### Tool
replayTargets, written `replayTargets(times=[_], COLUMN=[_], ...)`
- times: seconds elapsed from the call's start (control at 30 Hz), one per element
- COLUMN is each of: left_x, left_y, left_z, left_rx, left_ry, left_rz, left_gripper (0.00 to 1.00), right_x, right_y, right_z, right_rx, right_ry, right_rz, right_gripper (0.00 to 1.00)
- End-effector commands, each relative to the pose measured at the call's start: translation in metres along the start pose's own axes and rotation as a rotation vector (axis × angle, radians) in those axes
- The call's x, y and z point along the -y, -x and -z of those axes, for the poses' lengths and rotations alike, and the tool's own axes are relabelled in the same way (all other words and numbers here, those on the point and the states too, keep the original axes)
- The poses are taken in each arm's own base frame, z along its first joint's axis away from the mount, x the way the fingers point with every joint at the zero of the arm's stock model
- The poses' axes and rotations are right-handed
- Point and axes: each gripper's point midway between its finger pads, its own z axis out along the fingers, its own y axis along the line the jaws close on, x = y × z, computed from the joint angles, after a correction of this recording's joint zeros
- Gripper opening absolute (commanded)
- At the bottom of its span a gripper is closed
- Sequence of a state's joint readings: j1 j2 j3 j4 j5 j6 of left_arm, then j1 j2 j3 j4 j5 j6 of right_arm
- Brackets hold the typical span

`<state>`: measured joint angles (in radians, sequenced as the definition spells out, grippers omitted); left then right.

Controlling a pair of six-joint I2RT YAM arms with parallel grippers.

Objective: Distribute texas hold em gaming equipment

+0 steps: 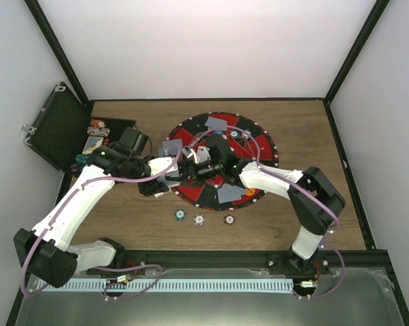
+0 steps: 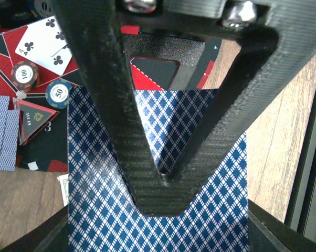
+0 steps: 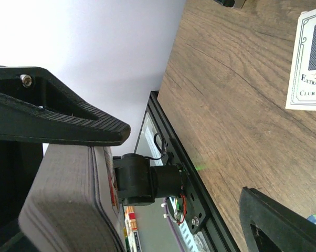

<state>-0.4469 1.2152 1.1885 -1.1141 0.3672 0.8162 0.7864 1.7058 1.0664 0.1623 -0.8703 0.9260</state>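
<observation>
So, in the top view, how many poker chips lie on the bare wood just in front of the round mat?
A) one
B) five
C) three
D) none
C: a row of three lies on the bare wood, just off the near edge of the mat. They are the left chip, the middle chip and the right chip.

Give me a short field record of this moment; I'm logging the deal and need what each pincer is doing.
left pincer: shut on card deck, blue diamond backs
right pincer: open, at the deck's edge
mat: round, red and black, cards on it
chips: three in a row on the table, near side of mat
case: black, far left
</observation>
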Motion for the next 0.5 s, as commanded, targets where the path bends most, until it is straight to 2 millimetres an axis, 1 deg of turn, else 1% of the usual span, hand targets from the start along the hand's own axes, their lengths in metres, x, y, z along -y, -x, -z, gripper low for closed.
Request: replayTargets(times=[0.0,0.17,0.37,0.47], left_x=[0.004,0.006,0.006,0.007], left_y=[0.006,0.006,0.009,0.011], left_z=[0.004,0.005,0.009,0.009], left_rx=[0.037,0.036,0.048,0.053], left_ry=[-0.009,-0.011,-0.013,-0.018], left_rz=[-0.021,-0.023,-0.028,-0.026], left_gripper=[0.12,0.11,0.11,0.11], right_x=[-0.015,-0.002,0.023,0.028], right_y=[0.007,0.008,0.008,0.007], right_z=[-0.007,-0.005,0.012,0.021], right_rx=[-0.009,-0.004,0.018,0.032], right_ry=[0.041,0.012,-0.042,-0.056], right_rz=[0.019,0.005,-0.028,-0.037], right_gripper=[0.84,0.83,0.80,0.78])
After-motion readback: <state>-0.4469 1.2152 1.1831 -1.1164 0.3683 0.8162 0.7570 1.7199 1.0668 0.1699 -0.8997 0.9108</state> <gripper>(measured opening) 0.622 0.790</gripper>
